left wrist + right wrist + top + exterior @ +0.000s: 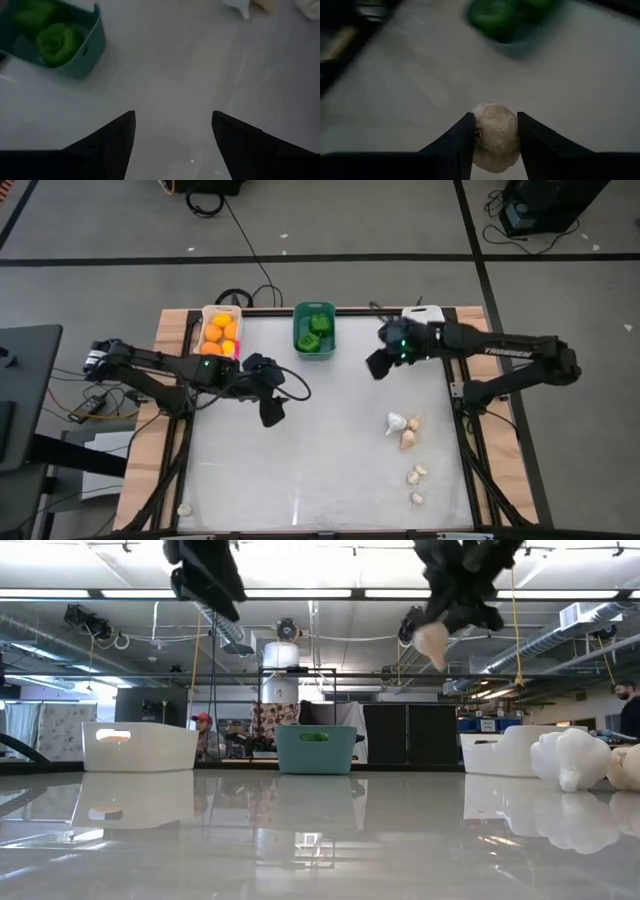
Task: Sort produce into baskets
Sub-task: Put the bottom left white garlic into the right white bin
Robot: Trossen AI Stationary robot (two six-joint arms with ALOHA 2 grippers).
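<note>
Right tool [495, 132] grips a pale, papery garlic bulb [495, 135] above the table [300, 450], near the teal plastic basket [314, 330]; left tool [172, 140] hangs mid-table, fingers spread, empty.

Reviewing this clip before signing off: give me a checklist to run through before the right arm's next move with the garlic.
1. Right gripper shut on garlic bulb: ok.
2. Bulb lifted clear of the table: ok, it hangs high in the low view.
3. White basket behind the right arm free to receive: cannot tell, arm covers it.
4. Left gripper open, empty, apart from the right arm: ok.
5. Teal basket holds only green peppers: ok.
</note>
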